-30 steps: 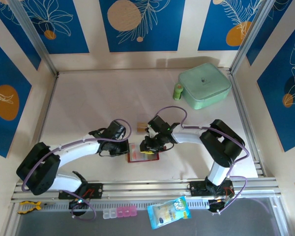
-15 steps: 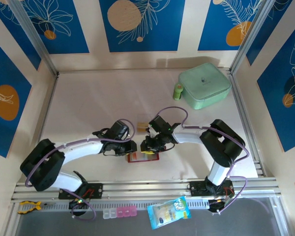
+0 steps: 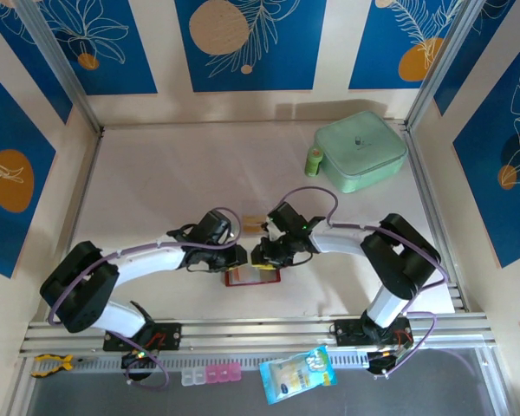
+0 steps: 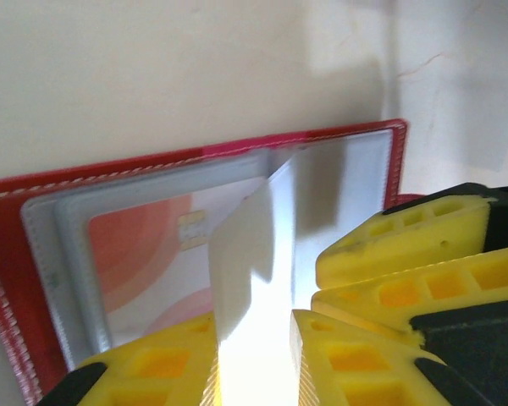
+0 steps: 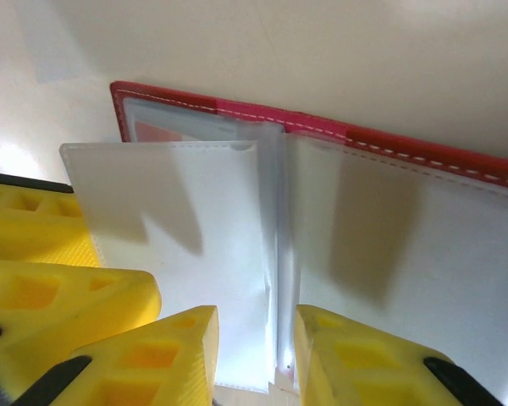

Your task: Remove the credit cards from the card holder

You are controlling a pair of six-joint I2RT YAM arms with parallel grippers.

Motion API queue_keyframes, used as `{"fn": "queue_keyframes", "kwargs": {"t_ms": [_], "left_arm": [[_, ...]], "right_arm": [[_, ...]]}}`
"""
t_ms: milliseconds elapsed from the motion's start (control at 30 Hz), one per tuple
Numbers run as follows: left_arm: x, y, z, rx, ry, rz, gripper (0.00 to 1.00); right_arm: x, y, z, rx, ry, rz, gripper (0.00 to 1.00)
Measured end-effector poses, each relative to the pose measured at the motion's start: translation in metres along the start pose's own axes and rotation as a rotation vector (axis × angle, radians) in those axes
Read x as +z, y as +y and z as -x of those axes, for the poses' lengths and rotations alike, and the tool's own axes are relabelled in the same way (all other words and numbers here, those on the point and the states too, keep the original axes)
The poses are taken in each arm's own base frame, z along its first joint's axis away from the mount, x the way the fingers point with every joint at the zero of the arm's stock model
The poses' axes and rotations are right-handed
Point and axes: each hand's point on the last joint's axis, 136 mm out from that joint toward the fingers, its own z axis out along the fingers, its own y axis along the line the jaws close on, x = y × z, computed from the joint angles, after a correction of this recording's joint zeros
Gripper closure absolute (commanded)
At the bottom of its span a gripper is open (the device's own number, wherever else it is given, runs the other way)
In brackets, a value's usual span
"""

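From above, the left gripper point(image 3: 236, 257) and right gripper point(image 3: 262, 256) cover the card holder's point(image 3: 253, 279) far half; a raised pocket leaf point(image 4: 245, 254) hides part of the whitish card point(image 4: 144, 254); its print is blurred.

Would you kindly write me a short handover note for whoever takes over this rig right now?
Left hand: part open, fingers either side of a raised clear pocket leaf of the card holder; no firm grip visible.
Right hand: part open, straddling the holder's fold.
Things: the red card holder lies open on the table between the hands; the tan card lies on the table just beyond them; the red-pink marked card sits in a clear pocket.
Done: one card out. Left: pull out the second.
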Motion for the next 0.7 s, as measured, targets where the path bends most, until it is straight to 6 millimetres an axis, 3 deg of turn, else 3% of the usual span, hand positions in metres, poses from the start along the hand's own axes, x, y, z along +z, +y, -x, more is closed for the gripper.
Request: {"fn": "queue_keyframes", "kwargs": {"t_ms": [300,700], "left_arm": [[0.000,-0.026,0.008,0.028,-0.004,-0.035,0.70],[0.025,-0.043,0.009,0.047,0.054,-0.024,0.62]], "right_arm": [[-0.029,0.001,0.007,-0.003,-0.067,0.018,0.70],[-0.075,-0.017,0.012,0.026,-0.174,0.012,0.69]]}}
